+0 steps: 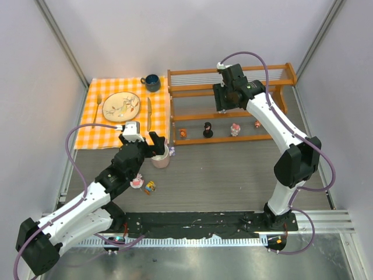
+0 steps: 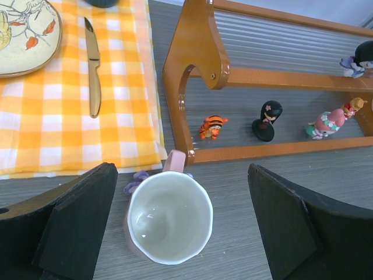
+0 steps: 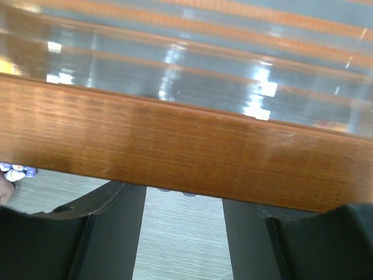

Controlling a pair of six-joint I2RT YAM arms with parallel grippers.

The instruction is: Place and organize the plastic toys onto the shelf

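The shelf holds several toys on its lower rail: an orange tiger, a black figurine, a pink one and a small orange one. A purple-blue toy stands on the upper tier. On the table lie a pink-white toy, a yellow-orange toy and a purple toy beside the mug. My left gripper hangs open over the mug. My right gripper is at the upper tier. Its fingers stand apart, tips hidden by a rail; a purple sliver shows there.
A white-and-pink mug stands upright between my left fingers, by the shelf's left post. The checked cloth at the left carries a plate, knife, fork and a dark blue cup.
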